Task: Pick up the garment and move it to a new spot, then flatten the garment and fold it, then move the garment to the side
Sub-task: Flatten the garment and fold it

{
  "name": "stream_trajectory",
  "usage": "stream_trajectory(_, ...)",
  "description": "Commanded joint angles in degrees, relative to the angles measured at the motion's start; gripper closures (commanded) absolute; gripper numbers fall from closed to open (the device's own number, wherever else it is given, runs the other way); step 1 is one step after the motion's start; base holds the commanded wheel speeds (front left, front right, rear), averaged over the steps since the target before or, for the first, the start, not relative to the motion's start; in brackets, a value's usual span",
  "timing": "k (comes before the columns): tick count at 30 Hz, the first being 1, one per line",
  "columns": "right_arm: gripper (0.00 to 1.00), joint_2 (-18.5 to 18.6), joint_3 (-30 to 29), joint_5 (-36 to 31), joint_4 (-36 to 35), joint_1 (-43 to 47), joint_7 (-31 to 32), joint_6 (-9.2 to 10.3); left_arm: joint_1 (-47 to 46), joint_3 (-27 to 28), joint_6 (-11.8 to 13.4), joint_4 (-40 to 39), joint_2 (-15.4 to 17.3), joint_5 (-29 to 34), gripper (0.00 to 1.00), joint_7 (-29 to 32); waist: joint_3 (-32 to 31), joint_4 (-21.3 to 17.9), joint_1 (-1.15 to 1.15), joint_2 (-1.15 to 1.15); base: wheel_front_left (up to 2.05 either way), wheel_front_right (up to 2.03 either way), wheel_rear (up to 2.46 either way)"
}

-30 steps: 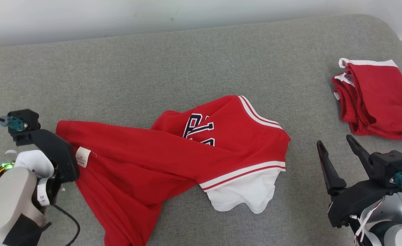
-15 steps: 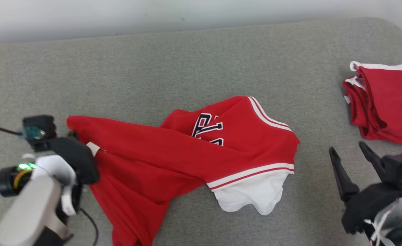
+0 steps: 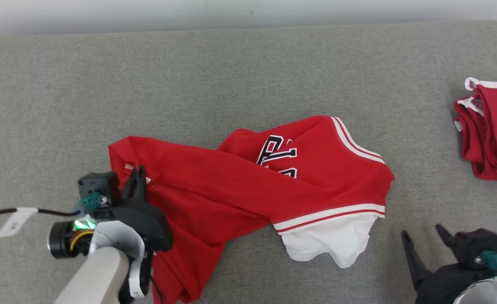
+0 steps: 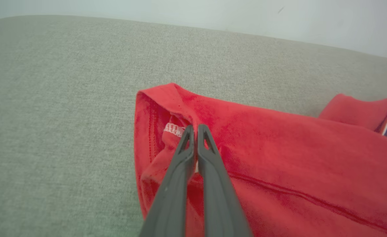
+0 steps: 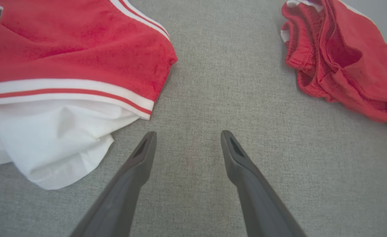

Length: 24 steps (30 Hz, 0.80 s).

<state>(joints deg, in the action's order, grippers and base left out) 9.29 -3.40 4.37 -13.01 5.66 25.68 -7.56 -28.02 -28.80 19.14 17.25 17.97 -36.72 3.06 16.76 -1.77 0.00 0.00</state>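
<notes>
A red garment with white-and-red striped trim, dark lettering and a white lining lies crumpled across the grey surface. My left gripper is shut on a fold at the garment's left corner; in the left wrist view the left gripper pinches red cloth beside a small woven label. At the lower right my right gripper stands open over bare grey fabric. In the right wrist view the right gripper sits just right of the garment's white lining, apart from it.
A second red garment with white trim lies bunched at the right edge, also seen as a red pile in the right wrist view. A pale wall runs behind the grey surface.
My left gripper has closed on the garment's left corner and moved right and inward with it, bunching the cloth. The head camera has shifted, sliding the whole scene rightward.
</notes>
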Motion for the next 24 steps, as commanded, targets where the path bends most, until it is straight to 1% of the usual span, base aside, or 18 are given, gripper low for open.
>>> stream_trajectory(1, 0.0, -0.58, -0.08, -1.6, 0.98, -0.42, -0.6, 0.14, 1.14, -0.01, -0.31, -0.02, -0.53, 0.22, 1.0, -0.76, 0.47, 0.75, 0.0, 0.0, 0.0, 0.0, 0.0)
stream_trajectory(3, 0.0, -1.03, -0.02, -2.41, 1.72, -0.5, -1.0, 0.14, 1.35, -0.18, -0.34, 0.2, -0.97, 0.02, 1.0, -1.14, 0.54, 0.93, 0.0, 0.0, 0.0, 0.0, 0.0)
stream_trajectory(6, 0.0, -2.19, 2.04, -3.33, 3.54, -0.41, -1.95, 0.14, 1.96, -0.76, -0.83, 1.2, -2.02, -0.43, 1.0, -1.68, 0.57, 1.34, 0.0, 0.0, 0.0, 0.0, 0.0)
stream_trajectory(10, 0.0, -1.59, 6.16, -2.39, 4.71, -0.7, -1.45, 0.14, 1.72, -0.87, -1.48, 2.35, -2.45, -0.87, 1.0, -2.29, 0.21, 1.61, 0.0, 0.0, 0.0, 0.0, 0.0)
stream_trajectory(14, 0.0, -1.07, 9.07, -0.35, 4.91, -0.42, 0.56, 0.14, 1.45, -0.58, -1.95, 3.36, -2.17, -1.28, 1.0, -2.68, -0.32, 1.42, 0.0, 0.0, 0.0, 0.0, 0.0)
stream_trajectory(20, 0.0, -0.8, 10.3, -0.08, 4.85, -0.74, 2.37, 0.14, 1.36, -0.37, -2.33, 3.79, -1.81, -1.82, 1.0, -2.81, -0.6, 0.72, 0.0, 0.0, 0.0, 0.0, 0.0)
stream_trajectory(23, 0.0, -1.33, 10.93, -0.68, 6.04, -1.82, 1.8, 0.14, 1.17, -0.24, -2.36, 3.52, -1.63, -2.04, 1.0, -2.81, -0.34, 0.49, 0.0, 0.0, 0.0, 0.0, 0.0)
stream_trajectory(24, 0.0, -1.81, 12.74, -0.58, 7.65, -3.42, 0.81, 0.14, 0.62, -0.49, -2.38, 3.25, -1.73, -1.97, 1.0, -2.51, 0.25, 0.8, 0.0, 0.0, 0.0, 0.0, 0.0)
